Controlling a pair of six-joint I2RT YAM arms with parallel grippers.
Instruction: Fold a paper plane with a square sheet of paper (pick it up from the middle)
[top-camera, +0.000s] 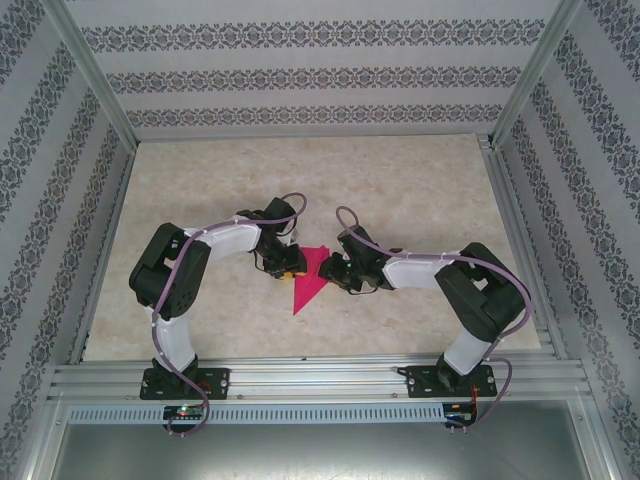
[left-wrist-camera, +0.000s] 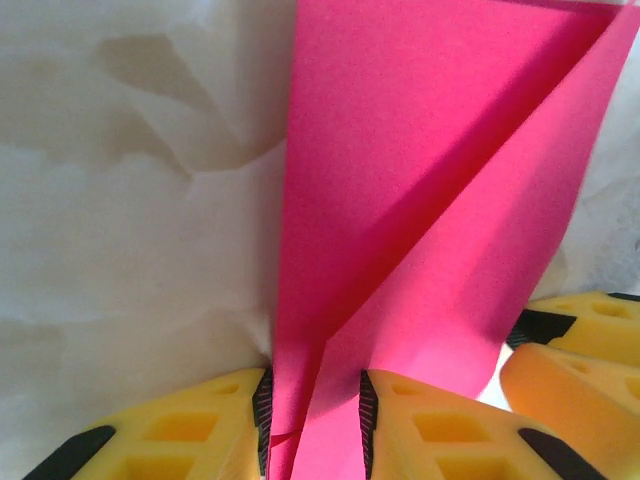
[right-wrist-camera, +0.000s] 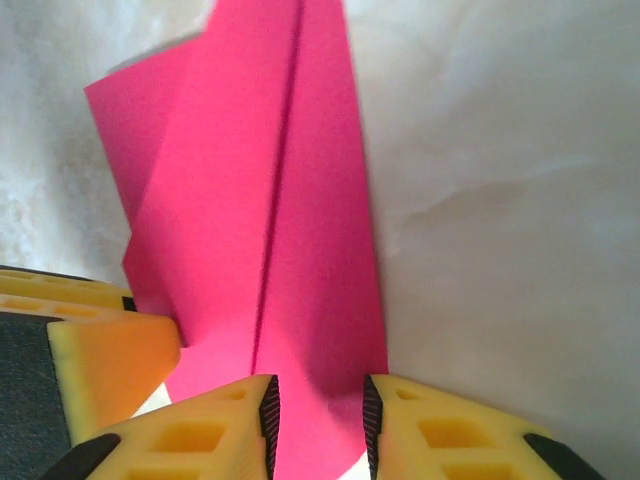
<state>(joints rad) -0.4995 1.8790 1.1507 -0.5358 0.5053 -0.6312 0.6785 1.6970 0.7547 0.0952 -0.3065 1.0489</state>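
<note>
- Left arm (top-camera: 185, 275): white link shells, bulky black joint housings, black base plate.
- Right arm (top-camera: 470, 300): matching white shells and black joints.
- Cables (top-camera: 345, 215): mauve, looped along each arm.
- Fingers (left-wrist-camera: 180, 430): yellow foam-like blocks with rectangular recesses, black ribbed inner pads.

— How do the arms look?
— Both bend in, and the left claw (top-camera: 287, 266) faces the right claw (top-camera: 331, 270).
— Are they squeezing?
— No, each claw is part open, with the pink paper (top-camera: 309, 280) between its yellow fingers (left-wrist-camera: 190, 435).
</note>
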